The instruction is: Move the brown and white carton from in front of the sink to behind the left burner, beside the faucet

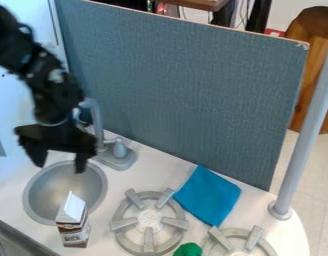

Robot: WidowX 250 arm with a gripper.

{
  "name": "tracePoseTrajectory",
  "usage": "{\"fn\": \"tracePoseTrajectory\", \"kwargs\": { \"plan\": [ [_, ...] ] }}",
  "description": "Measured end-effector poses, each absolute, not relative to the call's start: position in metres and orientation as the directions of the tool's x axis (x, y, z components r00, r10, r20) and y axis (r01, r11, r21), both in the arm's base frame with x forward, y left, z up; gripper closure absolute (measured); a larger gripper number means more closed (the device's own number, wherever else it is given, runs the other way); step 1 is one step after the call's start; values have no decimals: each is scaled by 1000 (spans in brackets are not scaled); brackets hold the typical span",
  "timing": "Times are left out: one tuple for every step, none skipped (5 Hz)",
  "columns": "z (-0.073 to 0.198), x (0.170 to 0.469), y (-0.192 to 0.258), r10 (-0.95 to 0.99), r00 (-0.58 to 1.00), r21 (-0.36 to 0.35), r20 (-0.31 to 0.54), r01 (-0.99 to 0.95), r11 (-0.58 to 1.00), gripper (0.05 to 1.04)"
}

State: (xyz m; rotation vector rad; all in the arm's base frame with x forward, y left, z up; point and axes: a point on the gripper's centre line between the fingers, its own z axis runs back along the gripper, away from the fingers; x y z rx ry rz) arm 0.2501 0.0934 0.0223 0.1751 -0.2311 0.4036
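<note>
My gripper (60, 166) hangs over the back part of the sink basin (46, 192), pointing down, its two fingers spread wide with nothing between them. A small brown and white carton (74, 225) stands upright at the basin's front right edge, in front of the gripper and lower in the view. The grey faucet (118, 153) rises just right of the gripper. A blue cloth (207, 195) lies flat on the counter, right of the near burner.
Two grey stove burners (149, 223) are on the white counter, with a green object (188, 249) between them at the front. A blue-grey panel (187, 90) stands along the back, and a grey pole (305, 130) rises at the right.
</note>
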Motion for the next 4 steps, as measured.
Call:
{"fn": "tracePoseTrajectory", "kwargs": {
  "plan": [
    [10, 247, 107, 328, 896, 65, 299, -362, 930, 83],
    [-10, 246, 109, 330, 896, 56, 298, -362, 931, 83],
    [-34, 242, 108, 386, 889, 106, 247, -420, 901, 83],
    [-54, 248, 99, 354, 905, 151, 235, -394, 906, 83]
  ]
}}
